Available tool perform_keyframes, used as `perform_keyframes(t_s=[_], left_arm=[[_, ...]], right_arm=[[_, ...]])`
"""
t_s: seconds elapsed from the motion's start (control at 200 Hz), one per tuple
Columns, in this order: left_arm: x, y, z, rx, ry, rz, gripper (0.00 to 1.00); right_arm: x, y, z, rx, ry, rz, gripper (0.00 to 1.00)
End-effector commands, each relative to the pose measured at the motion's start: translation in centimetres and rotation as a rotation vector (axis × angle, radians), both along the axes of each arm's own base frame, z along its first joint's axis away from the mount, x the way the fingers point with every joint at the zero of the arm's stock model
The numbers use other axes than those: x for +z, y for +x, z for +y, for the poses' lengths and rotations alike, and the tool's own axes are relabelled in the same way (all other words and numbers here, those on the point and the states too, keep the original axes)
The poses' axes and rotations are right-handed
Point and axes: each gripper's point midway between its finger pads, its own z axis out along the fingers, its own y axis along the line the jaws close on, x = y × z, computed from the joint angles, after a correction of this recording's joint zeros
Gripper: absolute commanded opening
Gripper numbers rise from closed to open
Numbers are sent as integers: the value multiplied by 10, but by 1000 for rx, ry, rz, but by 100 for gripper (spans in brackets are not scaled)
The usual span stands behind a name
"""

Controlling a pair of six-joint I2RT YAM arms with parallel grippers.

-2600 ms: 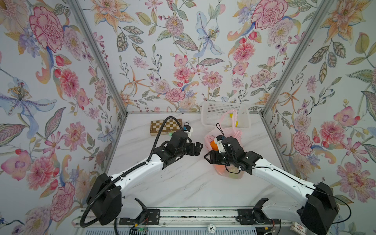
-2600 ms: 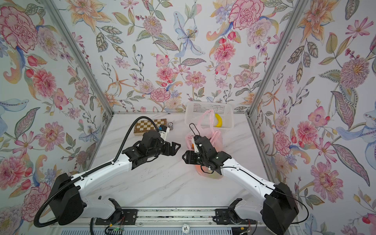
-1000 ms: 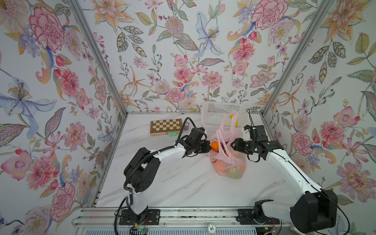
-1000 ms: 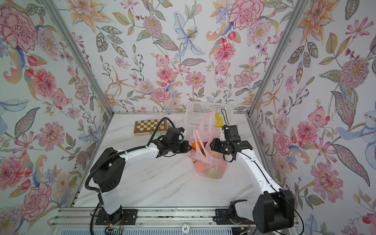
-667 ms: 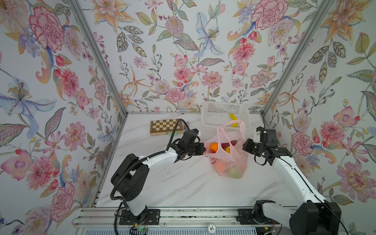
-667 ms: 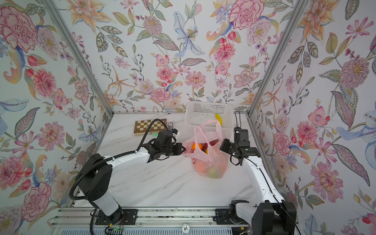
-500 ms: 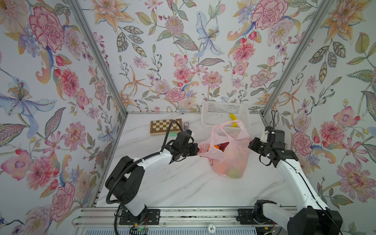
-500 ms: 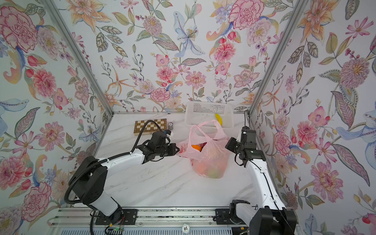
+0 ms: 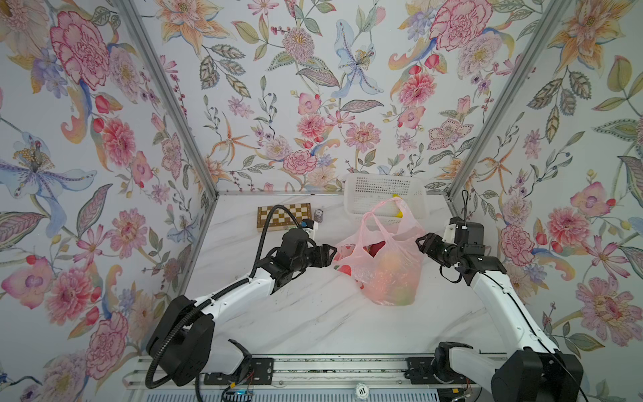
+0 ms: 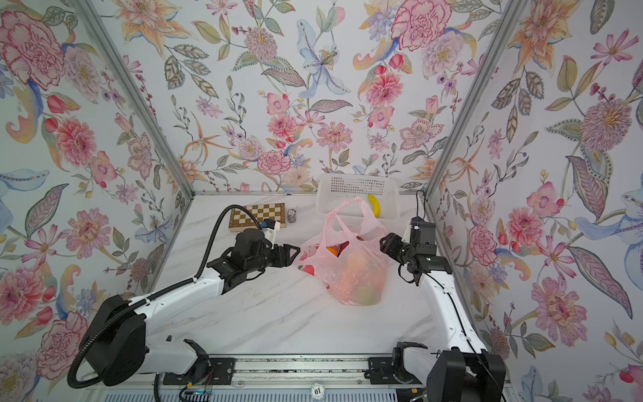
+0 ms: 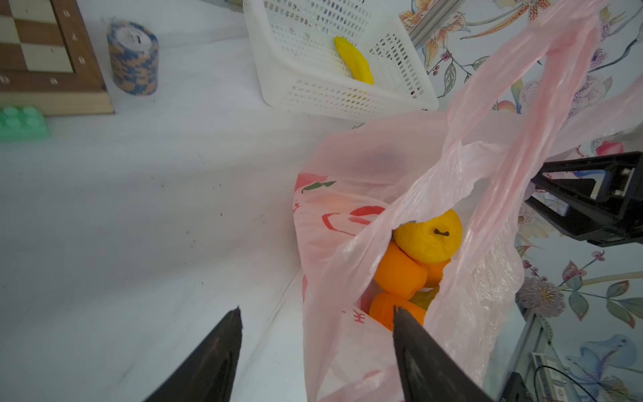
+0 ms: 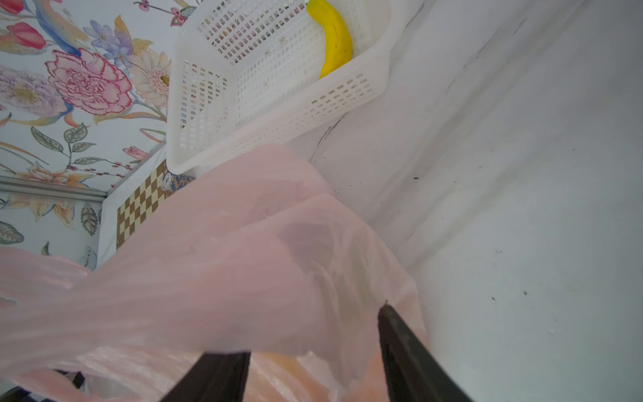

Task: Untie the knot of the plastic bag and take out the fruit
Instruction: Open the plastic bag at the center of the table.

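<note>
Fruit [image 11: 428, 236] sits inside the plastic bag [image 9: 386, 268] on the table [image 9: 313, 313], handles loose. Left end effector [image 9: 332, 252] and right end effector [image 9: 419, 242], both released, flank its mouth; unheld, the film could sag shut or snag on a jaw. Basket [image 9: 368, 195] stands behind.

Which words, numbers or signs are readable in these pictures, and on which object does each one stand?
"10", upside down, on the small round white tag on the metal front rail.
Print on top of the blue and orange stack of poker chips: too blurred to read.
Red marks and one small character on the thin pink plastic bag: unreadable.
Tiny white marks on the wooden chessboard rim: too small.
</note>
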Motion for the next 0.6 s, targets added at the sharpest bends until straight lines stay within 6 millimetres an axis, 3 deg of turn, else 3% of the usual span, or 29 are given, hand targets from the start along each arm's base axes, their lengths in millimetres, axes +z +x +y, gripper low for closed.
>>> perform_keyframes(t_s=[0.0, 0.1, 0.29, 0.445, 0.595], left_arm=[[55, 20, -3, -36, 73, -225, 73], [73, 31, -8, -58, 118, -265, 73], [91, 32, -20, -114, 104, -280, 73], [96, 21, -22, -152, 76, -287, 73], [92, 12, -16, -155, 73, -283, 75]], right_arm=[[42, -8, 3, -8, -30, -107, 67], [66, -17, 21, 40, -70, -178, 72], [91, -23, 87, 248, -151, -243, 83], [85, -4, 138, 403, -241, -216, 90], [73, 29, 154, 431, -330, -195, 93]])
